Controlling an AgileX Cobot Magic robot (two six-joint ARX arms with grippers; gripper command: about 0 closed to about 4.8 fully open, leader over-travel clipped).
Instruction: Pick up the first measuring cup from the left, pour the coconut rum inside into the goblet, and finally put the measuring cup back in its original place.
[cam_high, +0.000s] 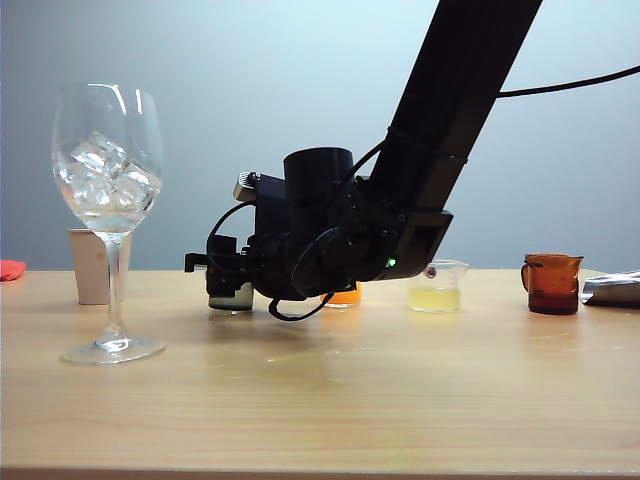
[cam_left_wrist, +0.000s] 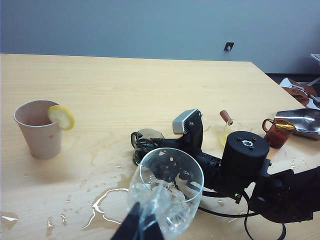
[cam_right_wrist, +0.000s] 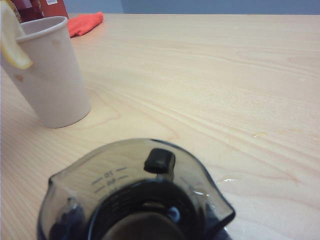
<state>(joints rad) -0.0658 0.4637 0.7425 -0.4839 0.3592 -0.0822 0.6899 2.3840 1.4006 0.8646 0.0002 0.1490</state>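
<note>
Exterior view: You see the right gripper (cam_high: 222, 275) low at the table, its jaws closed on the measuring cup (cam_high: 231, 296), which stands on the wood well right of the goblet (cam_high: 107, 180). Lift straight up, I'd judge, before you travel towards the glass.
Left wrist view: Only here do you see spilled puddles (cam_left_wrist: 107, 200) around the goblet (cam_left_wrist: 167, 187). The left gripper (cam_left_wrist: 140, 227) stays clear of its bowl; it does not clamp the glass.
Right wrist view: You look into the measuring cup (cam_right_wrist: 130, 200), a finger pad (cam_right_wrist: 160, 161) on its rim. The paper cup (cam_right_wrist: 47, 75) with its lemon slice (cam_right_wrist: 10, 42) stands beyond; keep clear.
</note>
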